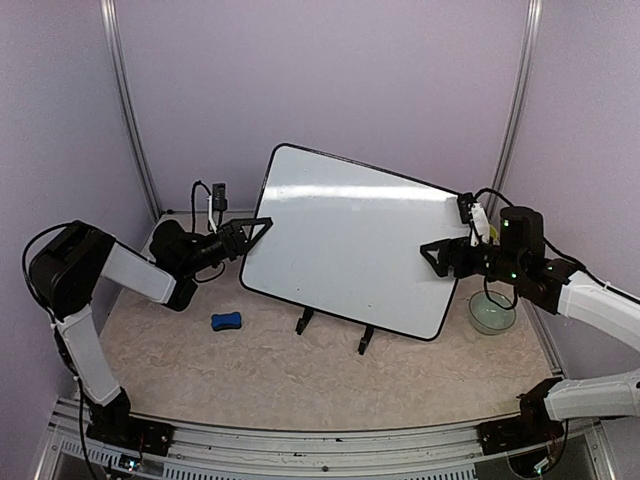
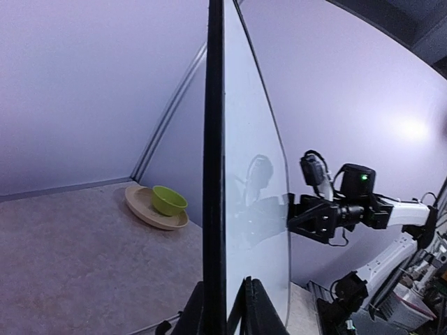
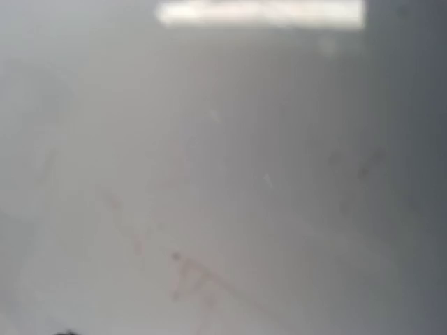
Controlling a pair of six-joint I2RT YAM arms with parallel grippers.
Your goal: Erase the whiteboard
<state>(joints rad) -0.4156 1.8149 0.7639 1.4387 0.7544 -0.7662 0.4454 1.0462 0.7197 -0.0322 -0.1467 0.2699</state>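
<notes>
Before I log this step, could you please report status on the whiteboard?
Left fingers shut on edge of large white black-framed whiteboard; right fingers open at opposite edge. Board looks wiped, faint traces. Small blue eraser block on table, unheld.

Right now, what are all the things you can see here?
whiteboard: one, white with black frame, leaning on its stand mid-table; faint reddish marks on it
stand: one, black wire, under the whiteboard
eraser: one, blue, on the table left of the stand
bowls: two, one green, on the plate, one clear glass, on the table at the right
plate: one, tan, by the whiteboard's right end
table: one, beige speckled
left gripper: one, black, shut on the whiteboard's left edge
right gripper: one, black, open, at the whiteboard's right side
</notes>
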